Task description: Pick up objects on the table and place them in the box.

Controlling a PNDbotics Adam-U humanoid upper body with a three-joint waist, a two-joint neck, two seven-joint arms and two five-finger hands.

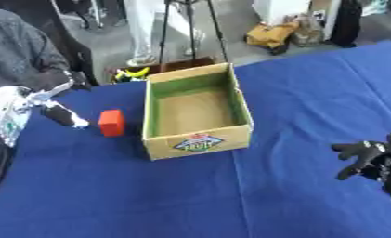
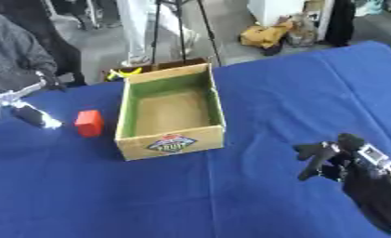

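An open cardboard box [image 1: 198, 141] with a green inner rim stands in the middle of the blue table, and nothing shows inside it. A small red block [image 1: 111, 122] sits on the cloth just left of the box. My left hand [image 1: 61, 114] hovers to the left of the block, fingers stretched toward it and not touching. At the right edge my right hand [image 2: 331, 157] rests open, well away from the box.
The blue cloth [image 1: 296, 93] covers the whole table. A person in grey sits at the far left corner. Beyond the far edge are a tripod [image 1: 190, 28], a yellow and black object [image 1: 132, 73] and bags on the floor.
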